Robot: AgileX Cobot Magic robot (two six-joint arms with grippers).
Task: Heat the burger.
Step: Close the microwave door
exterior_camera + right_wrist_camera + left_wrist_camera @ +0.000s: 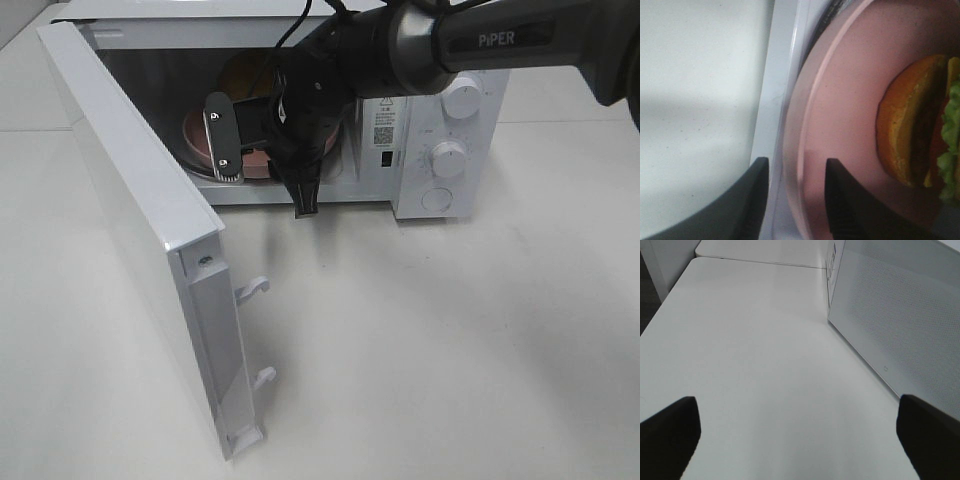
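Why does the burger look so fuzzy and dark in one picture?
Right wrist view: the burger and pink plate sit close to the lens inside the shadowy microwave, so they look soft and dim. Exterior high view: sharp. Left wrist view: bright, evenly lit.

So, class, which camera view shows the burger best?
The right wrist view: the burger sits close up on the pink plate, bun and lettuce clear. Exterior high shows only a bun sliver behind the arm; left wrist shows none.

Wide-spread left claw (800, 434) hovers over white table (765, 365) beside microwave door (900, 315).
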